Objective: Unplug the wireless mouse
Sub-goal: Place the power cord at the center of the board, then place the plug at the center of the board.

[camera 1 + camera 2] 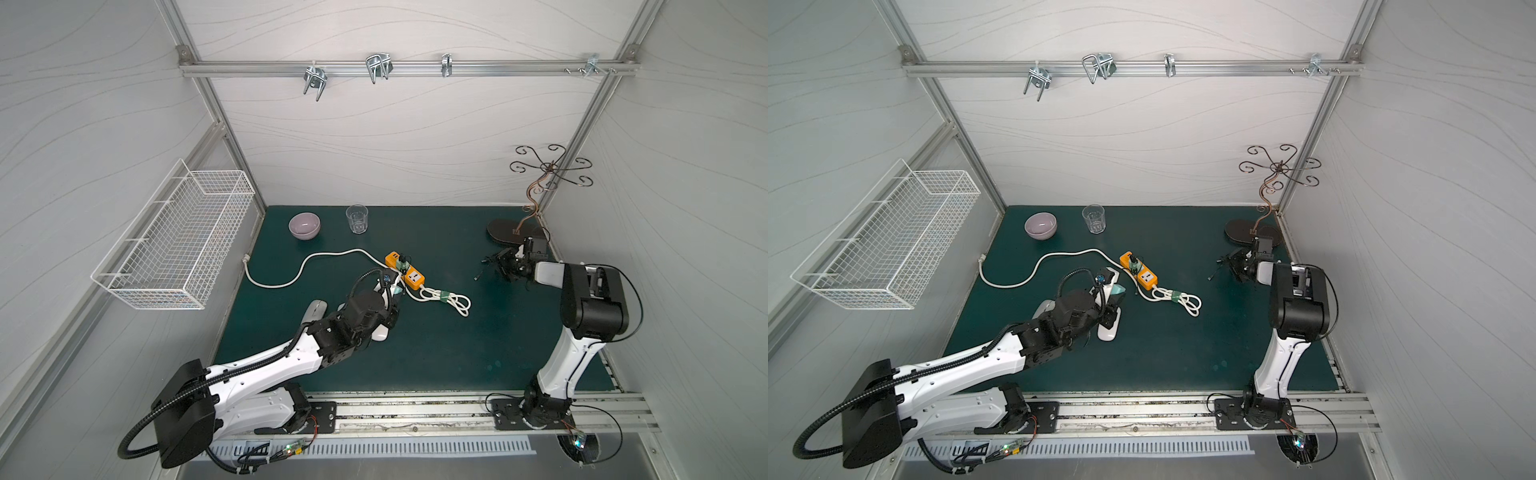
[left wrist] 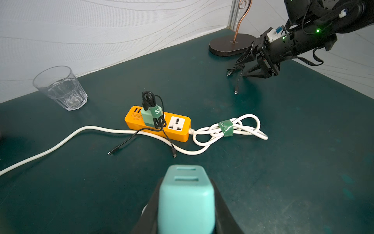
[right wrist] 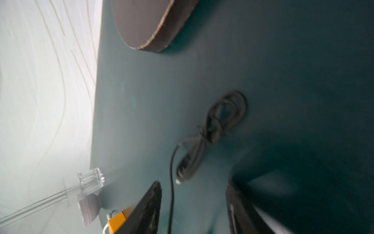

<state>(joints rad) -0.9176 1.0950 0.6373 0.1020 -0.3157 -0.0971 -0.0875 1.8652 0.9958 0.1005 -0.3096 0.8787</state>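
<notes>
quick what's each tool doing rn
Left tool: closed on the teal block.
Right tool: open, holding nothing; black cable lies free.

- White mouse (image 1: 1109, 330): mostly hidden beneath the left gripper (image 1: 1111, 308) in both top views.
- Teal block (image 2: 186, 202): sits between that gripper's fingers, its near end cut off by the frame edge.
- Black cable (image 3: 214, 129): lies ahead of the right gripper (image 3: 193, 186), blurred.

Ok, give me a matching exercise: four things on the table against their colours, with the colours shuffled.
Things:
1. bowl
2. power strip
3. cord
4. glass

Colours:
a. clear
b. white
c. lilac
d. orange

Pairs: 1-c; 2-d; 3-b; 4-a
</notes>
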